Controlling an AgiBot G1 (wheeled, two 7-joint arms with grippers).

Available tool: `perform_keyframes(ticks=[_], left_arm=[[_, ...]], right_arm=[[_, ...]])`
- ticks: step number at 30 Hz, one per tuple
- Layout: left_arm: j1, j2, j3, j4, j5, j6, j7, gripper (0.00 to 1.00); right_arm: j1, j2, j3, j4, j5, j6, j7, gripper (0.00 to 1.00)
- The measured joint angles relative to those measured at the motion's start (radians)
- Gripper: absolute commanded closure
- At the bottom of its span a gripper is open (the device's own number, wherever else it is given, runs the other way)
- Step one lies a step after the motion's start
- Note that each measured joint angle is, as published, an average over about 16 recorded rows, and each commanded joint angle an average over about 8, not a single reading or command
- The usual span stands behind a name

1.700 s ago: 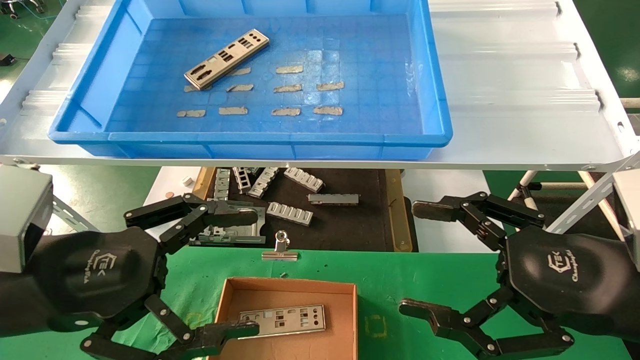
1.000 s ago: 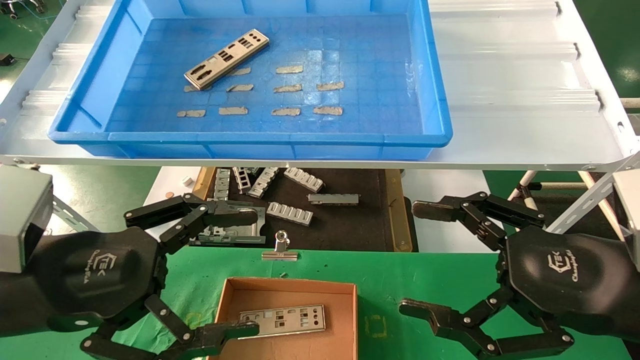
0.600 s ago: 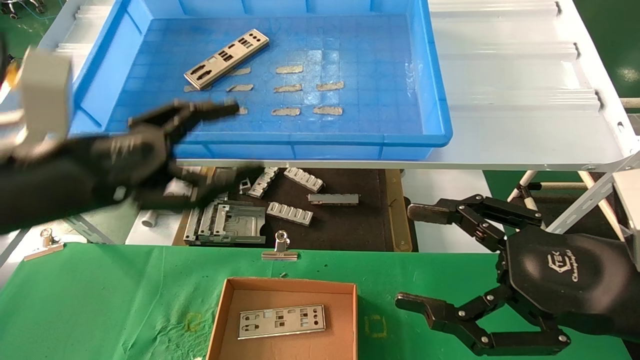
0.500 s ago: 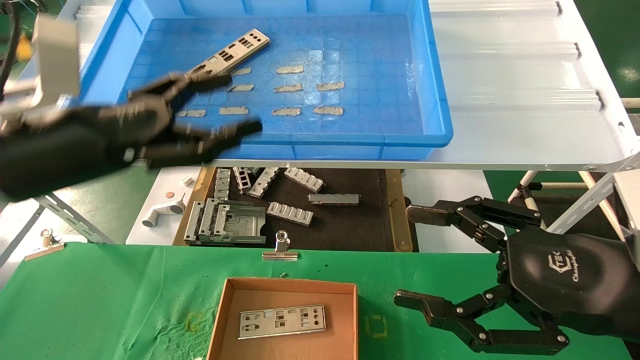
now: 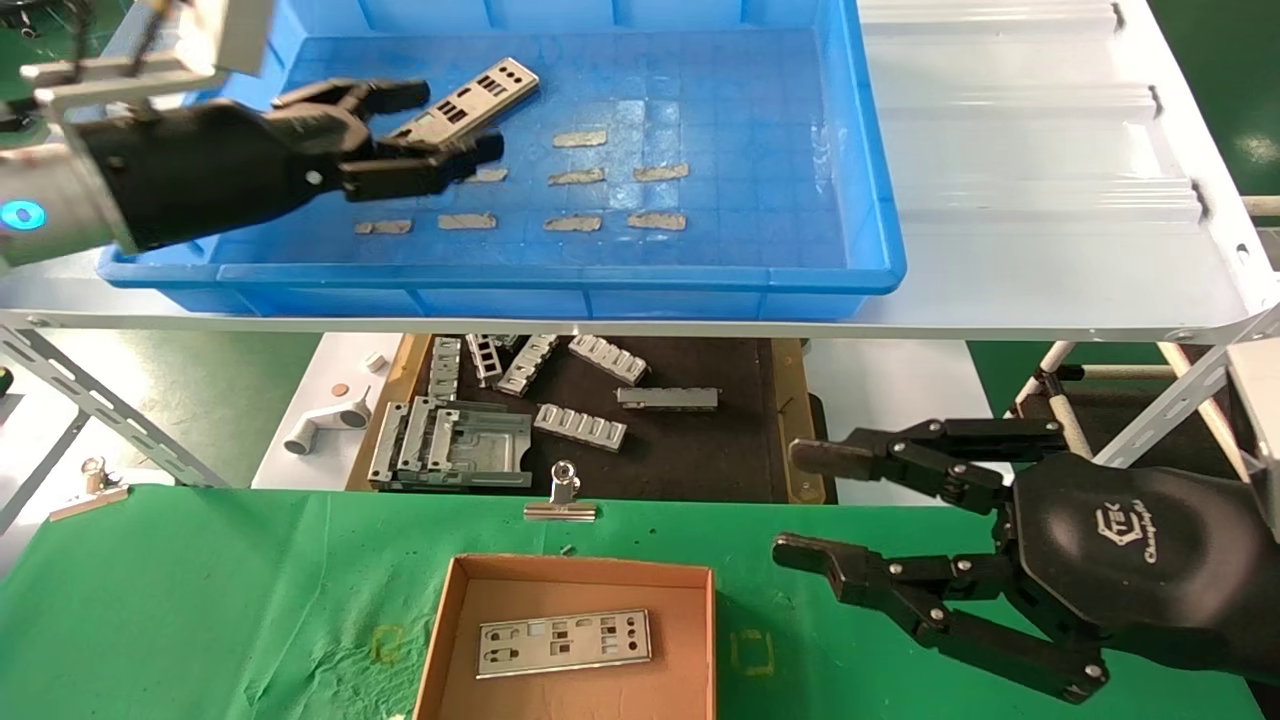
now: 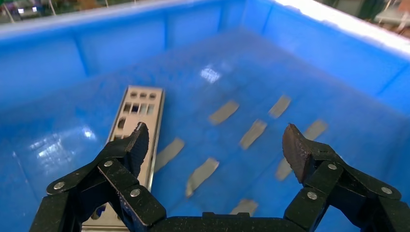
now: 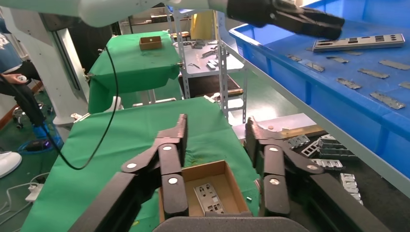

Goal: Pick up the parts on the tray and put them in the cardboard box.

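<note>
Since the earlier frames: left gripper (image 5: 420,125) gone from beside the cardboard box (image 5: 572,640) on the near green cloth (image 5: 200,600), now up over the far-left part of the blue tray (image 5: 870,200). Fingers spread, holding nothing, one above the silver plate (image 5: 465,98) that lies slanted on the tray floor, the other off to one side of it. In the left wrist view, one fingertip (image 6: 138,142) just over the plate's (image 6: 129,140) long edge, the other fingertip (image 6: 294,145) well out above the tan tape strips (image 6: 251,133); contact with the plate cannot be told.

Right gripper (image 5: 810,505) low at the near right, beyond the box's right wall, narrower than before but parted, empty. Box and the second plate (image 5: 563,641) inside it unmoved; that plate flat on the box floor, near its middle.

Edges and room: slanted plate well clear of the tray's raised rim on all sides, far end toward the tray's far wall. Tape strips (image 5: 580,180) in loose rows just right of and nearer than the plate, right end of the tray floor bare. Tray on a pale shelf (image 5: 1050,200), its near rim above a lower dark mat (image 5: 690,440) strewn with grey brackets (image 5: 580,426). Binder clip (image 5: 560,498) at the cloth's far edge, just beyond the box. Open green cloth left of the box.
</note>
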State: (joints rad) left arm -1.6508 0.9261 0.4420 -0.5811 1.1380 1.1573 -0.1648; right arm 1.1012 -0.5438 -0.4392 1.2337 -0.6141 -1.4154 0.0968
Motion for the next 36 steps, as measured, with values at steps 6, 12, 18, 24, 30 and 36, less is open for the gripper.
perform_keyframes(ticks=[6,12,18,24,30,36], left_arm=[[-0.098,0.06,0.025,0.174,0.05,-0.013,0.081,0.0],[-0.163,0.107,0.032,0.309,0.071,-0.029,0.164,0.0],[-0.2,0.141,0.033,0.405,0.077,-0.051,0.232,0.0],[-0.221,0.163,0.03,0.469,0.076,-0.07,0.281,0.03],[-0.233,0.177,0.026,0.512,0.072,-0.085,0.311,0.4],[-0.241,0.185,0.024,0.54,0.068,-0.091,0.323,0.88]], right_arm=[[0.0,0.0,0.0,0.0,0.0,0.0,0.0,1.0],[0.0,0.0,0.0,0.0,0.0,0.0,0.0,1.0],[0.0,0.0,0.0,0.0,0.0,0.0,0.0,1.0],[0.0,0.0,0.0,0.0,0.0,0.0,0.0,1.0],[0.0,0.0,0.0,0.0,0.0,0.0,0.0,1.0],[0.0,0.0,0.0,0.0,0.0,0.0,0.0,1.0]])
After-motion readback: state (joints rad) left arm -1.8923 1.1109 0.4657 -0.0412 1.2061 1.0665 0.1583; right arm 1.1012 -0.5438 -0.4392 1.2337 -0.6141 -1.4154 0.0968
